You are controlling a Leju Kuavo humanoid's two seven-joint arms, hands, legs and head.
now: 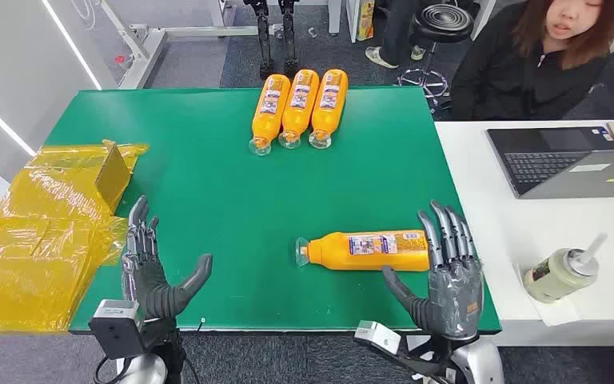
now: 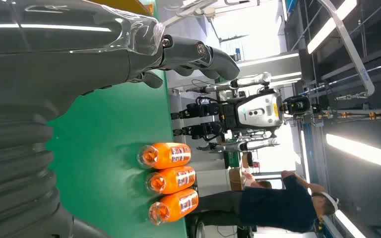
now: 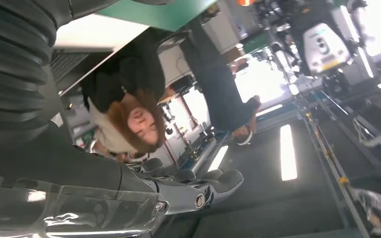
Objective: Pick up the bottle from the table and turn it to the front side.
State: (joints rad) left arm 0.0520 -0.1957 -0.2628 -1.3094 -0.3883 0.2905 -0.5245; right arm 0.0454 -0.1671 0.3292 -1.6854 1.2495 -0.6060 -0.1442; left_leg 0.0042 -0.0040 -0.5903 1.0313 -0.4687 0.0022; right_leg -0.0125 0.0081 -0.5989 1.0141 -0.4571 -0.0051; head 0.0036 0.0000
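An orange bottle [image 1: 365,249] lies on its side on the green table [image 1: 208,200], cap end pointing left, label facing up. My right hand [image 1: 444,276] stands open just right of its base, fingers up and thumb out below the bottle, close to it without holding it. My left hand [image 1: 150,268] is open near the table's front left, far from that bottle. In the left wrist view my left hand [image 2: 79,54] hovers over the green table [image 2: 109,144]. In the right wrist view my right hand [image 3: 129,198] has its fingers stretched out with nothing in them.
Three orange bottles [image 1: 297,108] lie side by side at the table's far edge, also in the left wrist view as three bottles [image 2: 171,181]. Yellow plastic bags [image 1: 44,232] cover the left edge. A white desk [image 1: 528,248] with a laptop [image 1: 568,160] and a cup [image 1: 561,274] adjoins on the right, a person [image 1: 544,56] behind it.
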